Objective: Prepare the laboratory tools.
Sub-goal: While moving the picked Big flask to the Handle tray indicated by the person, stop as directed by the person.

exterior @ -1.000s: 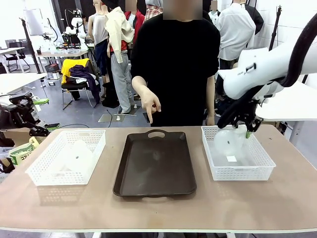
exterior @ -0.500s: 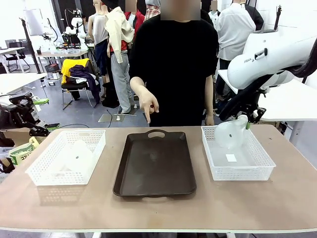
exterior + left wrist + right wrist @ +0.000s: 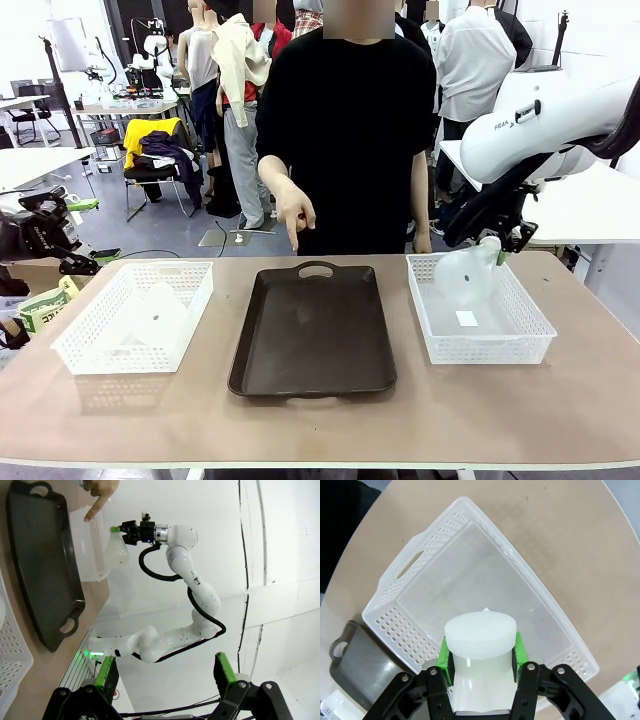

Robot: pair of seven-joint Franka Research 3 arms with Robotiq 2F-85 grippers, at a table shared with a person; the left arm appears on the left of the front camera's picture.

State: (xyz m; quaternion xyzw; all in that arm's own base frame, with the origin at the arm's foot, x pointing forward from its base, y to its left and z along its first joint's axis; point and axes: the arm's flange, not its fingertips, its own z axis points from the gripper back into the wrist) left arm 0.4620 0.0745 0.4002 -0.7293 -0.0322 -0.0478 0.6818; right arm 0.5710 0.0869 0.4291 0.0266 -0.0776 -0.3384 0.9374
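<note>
While the worktop (image 3: pixel 500 420) carried a dark tray (image 3: pixel 312 345) at its middle and a white basket toward each side edge, the step in hand looked to be the carry of one flask across to that tray. The right basket (image 3: pixel 535 335) sat near the right edge. The left basket (image 3: pixel 85 350) sat near the left edge and held the other flask (image 3: pixel 150 318), lying on its side. The flask (image 3: pixel 462 272) hung over the right basket's floor, tilted, with its base toward the tray. The right gripper (image 3: pixel 497 250) was clamped on its neck, green pads on either side just under the lip. The left gripper (image 3: pixel 165 672) stood wide apart with nothing between its fingers. The person's hand (image 3: pixel 296 215) pointed a finger down at the tray's far end, by the handle. Done well, I judged, the carry would clear the basket wall and the tray rim. The flask would then be brought upright and its base lowered flat where the finger pointed, clear of the hand. The grip should let go only once the flask stood steady.
</note>
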